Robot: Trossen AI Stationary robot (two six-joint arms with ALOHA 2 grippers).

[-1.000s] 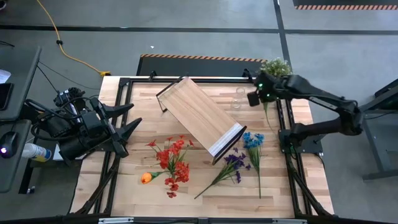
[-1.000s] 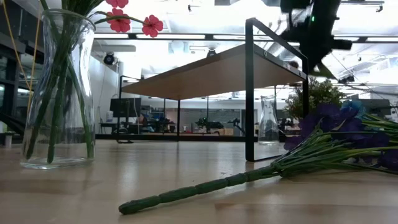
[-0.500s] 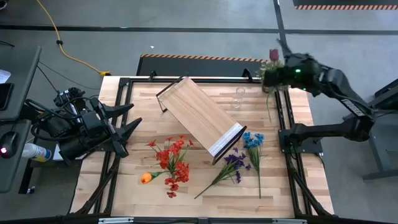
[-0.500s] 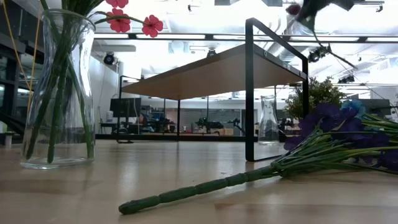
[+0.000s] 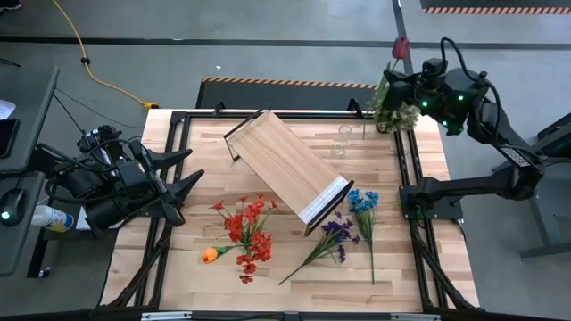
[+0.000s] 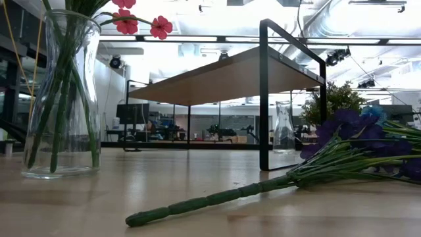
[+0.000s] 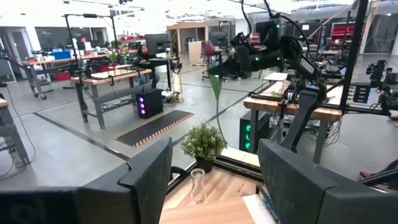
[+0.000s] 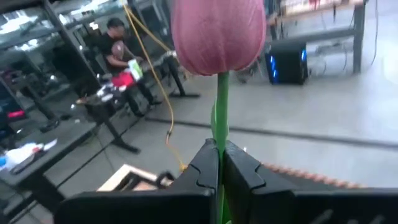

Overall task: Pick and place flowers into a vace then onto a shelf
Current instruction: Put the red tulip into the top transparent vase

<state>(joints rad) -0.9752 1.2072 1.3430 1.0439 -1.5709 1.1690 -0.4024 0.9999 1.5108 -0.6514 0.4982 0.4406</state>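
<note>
My right gripper [image 5: 398, 71] is raised above the table's far right corner, shut on a maroon tulip [image 8: 217, 34]. A bushy potted plant [image 5: 395, 109] stands below it. An empty glass vase [image 5: 343, 141] stands next to the light-wood shelf [image 5: 287, 169], which rests on its dark frame. Red [image 5: 248, 227], orange [image 5: 211, 254], purple [image 5: 335, 234] and blue [image 5: 363, 203] flowers lie toward the table's near side. In the low view a glass vase [image 6: 62, 92] holds red-bloomed stems. My left gripper [image 5: 183, 174] waits open at the table's left edge. My right gripper pinches the tulip's green stalk [image 8: 221, 106] between its two fingers, a short way below the bloom. The fingers lie across the stalk. The flower is lifted clear of the table, bloom uppermost, and its long stalk [image 7: 218, 106] hangs below the gripper.
The shelf lies slantwise across the table's middle, its white-edged end [image 5: 326, 198] toward the near right. Dark frame rails [image 5: 406, 169] run along the table's sides. Bare tabletop [image 5: 196, 143] shows at the far left. A purple stem [image 6: 217, 196] lies close before the low camera.
My right gripper has risen higher beside the potted plant, swung toward the far right corner and turned. It has carried the maroon tulip up with it, so the stalk now hangs higher. The arm has left the low view.
</note>
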